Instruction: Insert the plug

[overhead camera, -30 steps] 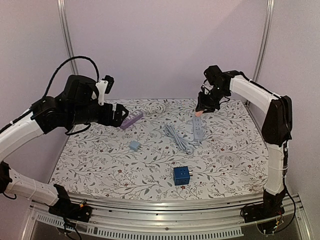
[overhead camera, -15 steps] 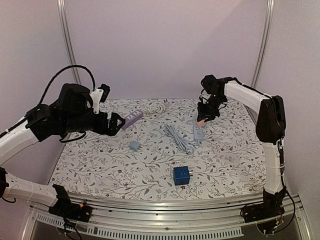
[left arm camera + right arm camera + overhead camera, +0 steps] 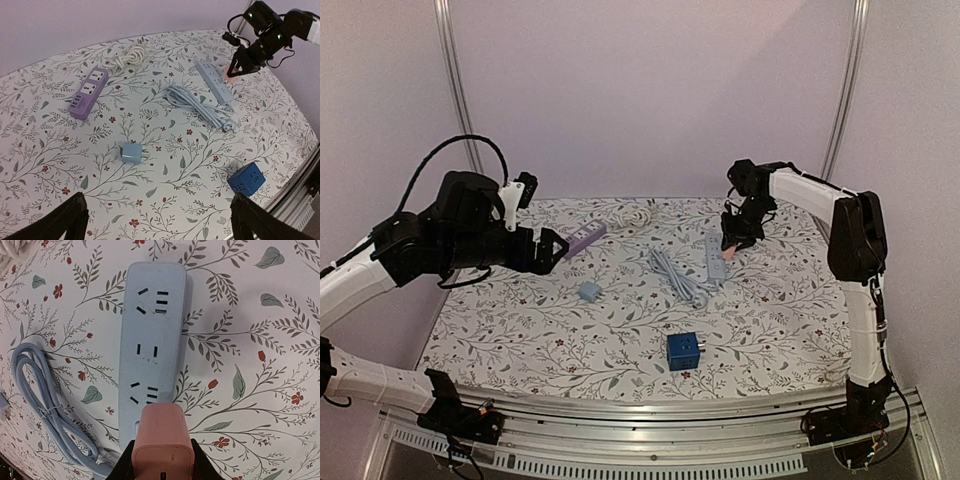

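Clamps the pink plug (image 3: pixel 162 442) between the jaws of the right gripper (image 3: pixel 162 466). Holds it over the near end of the pale-blue power strip (image 3: pixel 150 335) stretching ahead of the jaws, with cable (image 3: pixel 42 390) coiled to their left. Spreads the jaws of the left gripper (image 3: pixel 157 220) wide, grasping nothing.

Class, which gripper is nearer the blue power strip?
Right. The right gripper, holding the pink plug, hovers over the blue power strip; the left gripper hangs far off, near the purple strip.

Right hand (image 3: pixel 728 245) lower, nearer power strip (image 3: pixel 716 262)
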